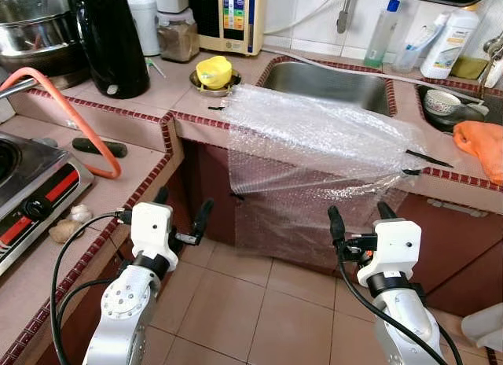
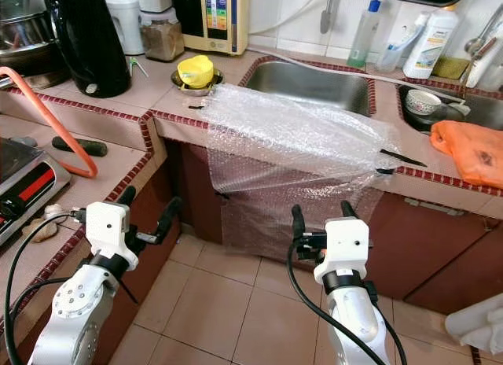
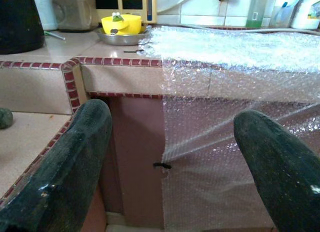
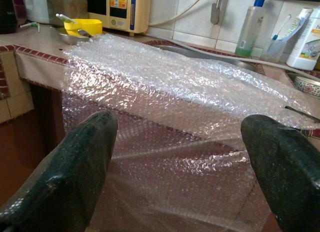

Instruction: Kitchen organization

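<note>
A: Tiled kitchen, pink desk (image 1: 118, 105) with a red mosaic edge, steel sink (image 1: 326, 82) set into it. Where are the arms?

B: Both at about desk height over the floor tiles. The left pincer (image 1: 182, 209) has its fingers apart and empty, near the desk's corner; the right pincer (image 1: 360, 217) is likewise spread and empty, facing the cabinet front.

A: And beyond them?

B: A bubble wrap sheet (image 1: 314, 137) lies across the desk edge by the sink and hangs down over the cabinet. Behind it, a yellow cup (image 1: 214, 71) in a steel dish.

A: So which step?

B: Approach, I'd judge. Next both pincers must move forward and close on the hanging sheet.
</note>
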{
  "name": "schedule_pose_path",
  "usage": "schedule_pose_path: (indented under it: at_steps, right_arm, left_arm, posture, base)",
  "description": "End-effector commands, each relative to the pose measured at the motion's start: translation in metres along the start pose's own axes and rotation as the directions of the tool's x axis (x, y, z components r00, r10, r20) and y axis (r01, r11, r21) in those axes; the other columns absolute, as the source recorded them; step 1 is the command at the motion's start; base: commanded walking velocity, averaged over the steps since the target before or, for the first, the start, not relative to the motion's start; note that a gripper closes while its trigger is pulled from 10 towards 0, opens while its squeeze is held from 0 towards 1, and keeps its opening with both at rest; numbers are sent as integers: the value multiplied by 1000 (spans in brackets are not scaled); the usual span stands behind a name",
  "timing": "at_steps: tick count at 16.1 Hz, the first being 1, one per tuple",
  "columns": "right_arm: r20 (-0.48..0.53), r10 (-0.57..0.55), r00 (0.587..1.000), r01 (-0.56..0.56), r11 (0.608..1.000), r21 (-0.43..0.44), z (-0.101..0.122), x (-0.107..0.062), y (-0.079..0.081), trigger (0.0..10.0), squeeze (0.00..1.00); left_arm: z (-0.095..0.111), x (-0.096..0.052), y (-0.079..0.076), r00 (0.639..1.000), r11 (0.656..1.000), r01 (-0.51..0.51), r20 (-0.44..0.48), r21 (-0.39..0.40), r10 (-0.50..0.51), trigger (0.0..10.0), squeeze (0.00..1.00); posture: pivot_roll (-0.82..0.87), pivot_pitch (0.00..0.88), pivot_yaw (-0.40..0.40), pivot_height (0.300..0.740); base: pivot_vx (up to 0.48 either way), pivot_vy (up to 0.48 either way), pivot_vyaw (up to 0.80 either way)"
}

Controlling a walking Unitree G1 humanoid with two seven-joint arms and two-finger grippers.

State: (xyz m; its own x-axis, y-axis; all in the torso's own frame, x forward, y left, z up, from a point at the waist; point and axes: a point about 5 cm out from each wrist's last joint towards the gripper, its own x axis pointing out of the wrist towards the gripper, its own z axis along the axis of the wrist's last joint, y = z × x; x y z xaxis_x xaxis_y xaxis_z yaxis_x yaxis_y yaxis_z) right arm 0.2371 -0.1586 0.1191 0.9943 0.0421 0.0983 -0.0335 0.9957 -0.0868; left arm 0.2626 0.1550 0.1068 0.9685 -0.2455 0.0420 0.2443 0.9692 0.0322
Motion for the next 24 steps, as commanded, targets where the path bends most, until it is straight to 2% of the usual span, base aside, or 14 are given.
schedule_pose_path:
  at_steps: [1, 24]
  right_arm:
    - [7, -9, 1000, 9, 1000, -6, 3, 1, -3, 10000, 0]
    - [7, 28, 1000, -28, 999, -20, 2, 5, -2, 10000, 0]
  left_arm:
    - [3, -1, -1, 1000, 1000, 16, 4, -2, -16, 10000, 0]
    - [1, 2, -2, 1000, 1000, 23, -7, -20, -23, 10000, 0]
  posture:
    - [56, 36, -33, 740]
    - [48, 33, -31, 740]
  base:
    - [0, 0, 0]
    - [367, 0, 0]
